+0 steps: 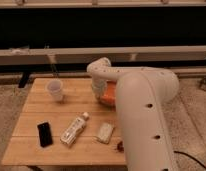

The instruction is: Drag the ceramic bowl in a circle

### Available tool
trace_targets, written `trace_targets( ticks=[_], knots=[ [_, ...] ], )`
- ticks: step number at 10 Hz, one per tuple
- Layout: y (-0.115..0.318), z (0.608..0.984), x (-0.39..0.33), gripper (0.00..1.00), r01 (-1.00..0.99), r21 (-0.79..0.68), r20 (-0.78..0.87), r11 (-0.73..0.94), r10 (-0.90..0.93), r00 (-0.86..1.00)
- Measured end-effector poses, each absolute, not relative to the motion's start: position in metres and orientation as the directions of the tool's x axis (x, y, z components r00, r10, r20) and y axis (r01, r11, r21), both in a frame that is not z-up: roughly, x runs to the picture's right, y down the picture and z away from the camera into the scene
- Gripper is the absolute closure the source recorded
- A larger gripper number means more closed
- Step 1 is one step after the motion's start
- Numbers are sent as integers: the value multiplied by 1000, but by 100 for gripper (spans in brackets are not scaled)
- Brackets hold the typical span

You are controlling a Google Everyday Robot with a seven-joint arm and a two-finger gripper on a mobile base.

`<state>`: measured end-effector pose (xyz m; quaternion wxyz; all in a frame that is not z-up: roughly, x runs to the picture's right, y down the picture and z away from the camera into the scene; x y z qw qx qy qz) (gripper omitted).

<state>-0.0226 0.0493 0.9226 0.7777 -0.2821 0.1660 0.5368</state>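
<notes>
The gripper [99, 91] hangs at the left rim of the round glossy orange ceramic bowl [111, 95], centre frame, near the far edge of the wooden table [31, 150]. Whether it's gripping, can't tell. Bare wood lies between bowl and translucent white plastic cup [55, 90].

Gripper [99, 91] at the ceramic bowl [110, 94] edge, 1 plastic cup [55, 90] off to its side, bottle [74, 130] and phone [44, 134] farther away, wooden table [31, 150]
</notes>
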Motion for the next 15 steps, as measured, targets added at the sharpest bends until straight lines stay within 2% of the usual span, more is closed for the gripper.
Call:
trace_targets(
  ticks=[3, 6, 12, 15],
  knots=[
    [58, 902, -36, 100, -922, -267, -559, 281, 734, 386],
    [51, 899, -41, 100, -912, -279, -555, 300, 725, 408],
    [86, 856, -71, 100, -871, -326, -553, 367, 673, 491],
    [89, 851, -57, 100, -865, -328, -555, 380, 664, 502]
  ],
)
